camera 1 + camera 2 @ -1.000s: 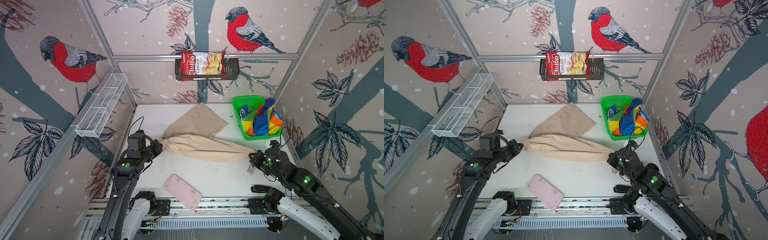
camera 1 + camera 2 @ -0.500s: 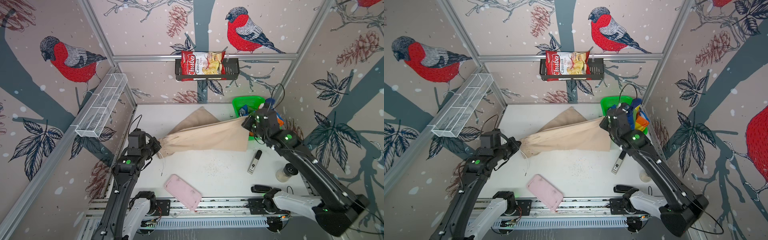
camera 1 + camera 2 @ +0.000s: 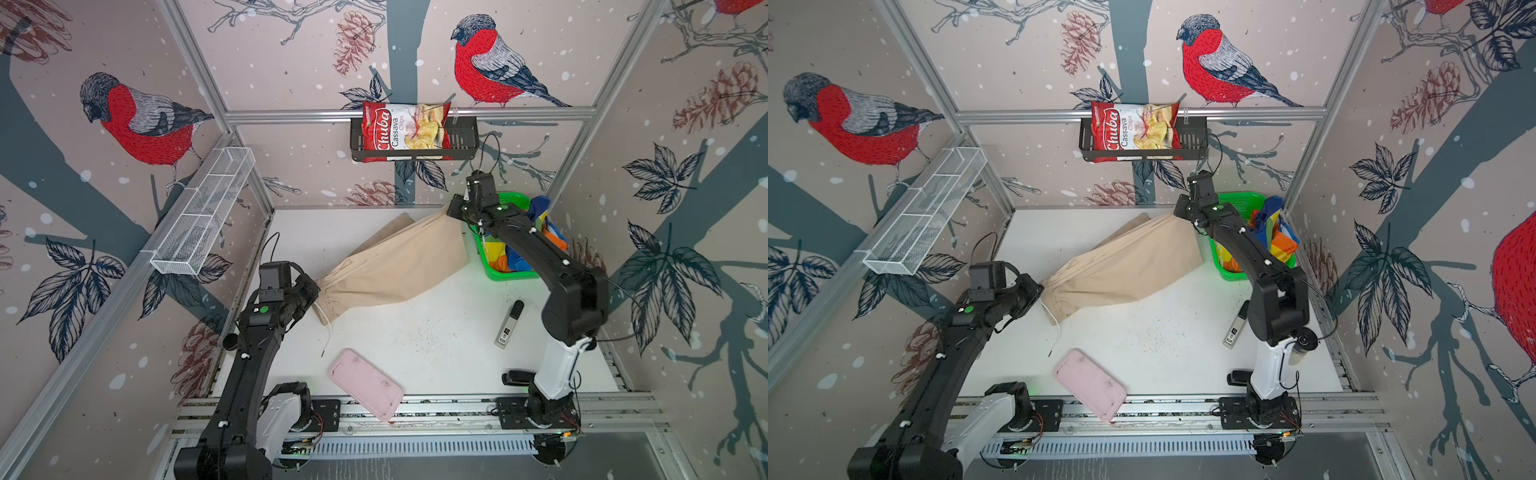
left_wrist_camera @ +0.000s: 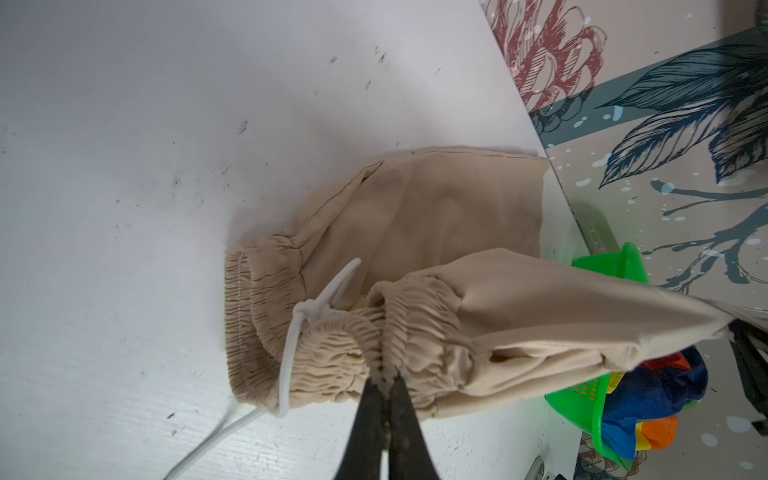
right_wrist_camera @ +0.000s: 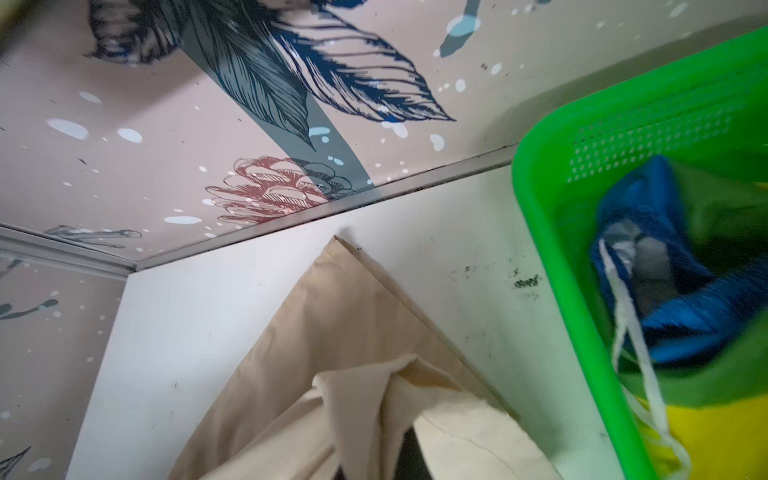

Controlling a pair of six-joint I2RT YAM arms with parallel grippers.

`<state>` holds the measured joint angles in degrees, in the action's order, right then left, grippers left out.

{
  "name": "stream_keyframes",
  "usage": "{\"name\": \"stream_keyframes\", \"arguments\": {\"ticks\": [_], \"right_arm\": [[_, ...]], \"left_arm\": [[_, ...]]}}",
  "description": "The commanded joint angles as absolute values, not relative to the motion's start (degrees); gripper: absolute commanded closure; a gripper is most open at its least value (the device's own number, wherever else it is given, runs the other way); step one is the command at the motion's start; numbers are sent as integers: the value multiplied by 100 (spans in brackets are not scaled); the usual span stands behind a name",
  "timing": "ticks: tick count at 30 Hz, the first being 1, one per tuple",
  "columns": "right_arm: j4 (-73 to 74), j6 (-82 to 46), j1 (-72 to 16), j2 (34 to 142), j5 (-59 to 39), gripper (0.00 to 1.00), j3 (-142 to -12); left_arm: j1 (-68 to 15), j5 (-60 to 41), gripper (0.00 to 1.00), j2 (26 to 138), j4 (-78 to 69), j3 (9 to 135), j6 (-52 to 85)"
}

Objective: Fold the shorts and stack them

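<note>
While gripped at two ends, stretched as a sloping sheet across mid-table in both top views: beige shorts (image 3: pixel 395 266) (image 3: pixel 1121 266). Pinched at the gathered waistband, near 9 o'clock, by left jaws pressed together on the elastic; pinched at a leg hem corner, raised near 1 o'clock, by right jaws closed on the cloth. Held so, probably, to pull out slack and bring the lifted leg over the other leg, lying flat toward 12 o'clock. Parked at 2 o'clock by the wall, just beside the raised hem: green basket (image 3: pixel 509 275), with striped shorts (image 3: pixel 540 210) bundled inside, unfolded, seemingly next in line. Lying near 6 o'clock, one end over the front rail: pink case (image 3: pixel 365 384). Loose near 4 o'clock: marker-like stick (image 3: pixel 509 324). Trailing from the waistband toward 6 o'clock: white drawstring (image 3: pixel 328 328). Boxed in on three sides by bullfinch-and-pinecone wallpaper (image 3: pixel 291 62), with black rack (image 3: pixel 461 141) and chips bag (image 3: pixel 405 131) at 12 o'clock, white wire shelf (image 3: pixel 203 216) at 10 o'clock. Beneath all: white table (image 3: pixel 449 365), smooth, hard, dusted with dark specks (image 3: pixel 424 336) near 5 o'clock; should let cloth slide easily.
</note>
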<state>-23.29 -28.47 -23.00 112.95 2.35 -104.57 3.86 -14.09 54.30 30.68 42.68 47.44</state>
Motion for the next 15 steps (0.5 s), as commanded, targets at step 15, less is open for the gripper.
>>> {"name": "stream_keyframes", "arguments": {"ticks": [15], "right_arm": [[-1490, -2651, -2153, 14592, 120, 95, -13480]], "left_arm": [[691, -666, 100, 6915, 2860, 3709, 5171]]}}
